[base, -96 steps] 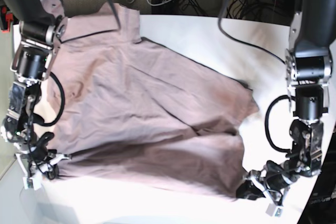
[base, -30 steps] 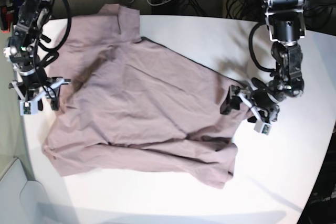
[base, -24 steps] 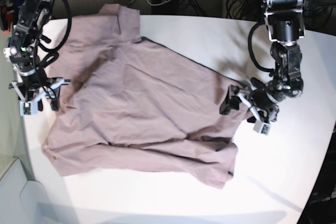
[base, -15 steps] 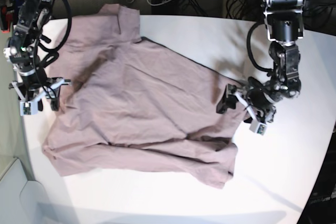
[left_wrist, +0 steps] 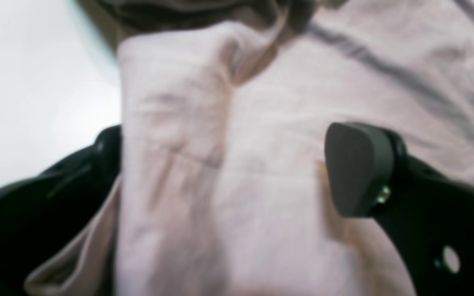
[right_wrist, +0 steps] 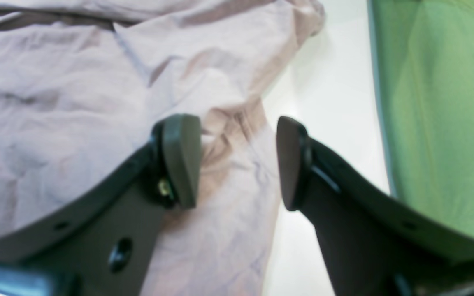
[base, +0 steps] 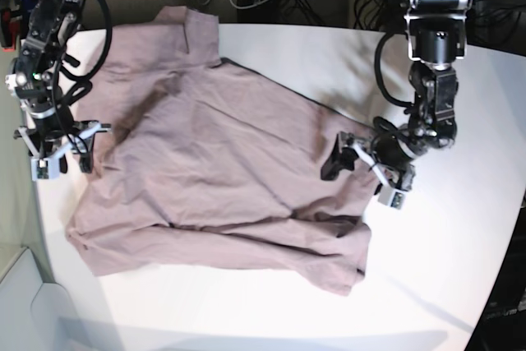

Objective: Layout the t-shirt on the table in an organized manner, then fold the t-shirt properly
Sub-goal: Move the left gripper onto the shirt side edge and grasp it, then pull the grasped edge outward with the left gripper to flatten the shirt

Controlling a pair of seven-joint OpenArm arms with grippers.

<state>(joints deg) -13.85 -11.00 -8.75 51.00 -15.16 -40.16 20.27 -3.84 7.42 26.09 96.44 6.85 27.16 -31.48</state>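
In your left wrist view, the left end effector (left_wrist: pixel 228 172) stands spread wide, and a fold of the t-shirt (left_wrist: pixel 261 123) runs between its two fingers; one pad (left_wrist: pixel 358 168) sits on the right above the cloth, while the other finger is half hidden under the fabric at the left. The white surface (left_wrist: pixel 35 82) shows at the upper left.

In your right wrist view, the right end effector (right_wrist: pixel 237 160) is parted, its fingers apart over the shirt's edge, with cloth below and between them; the right-hand finger sits over bare surface beside the hem. The tips do not touch the fabric.

In the base view, the shirt lies spread but wrinkled across the surface, collar end toward the far edge. Your left arm reaches down from the far right, bent inward to the shirt's right edge. Your right arm hangs along the left side, its end effector at the shirt's left edge
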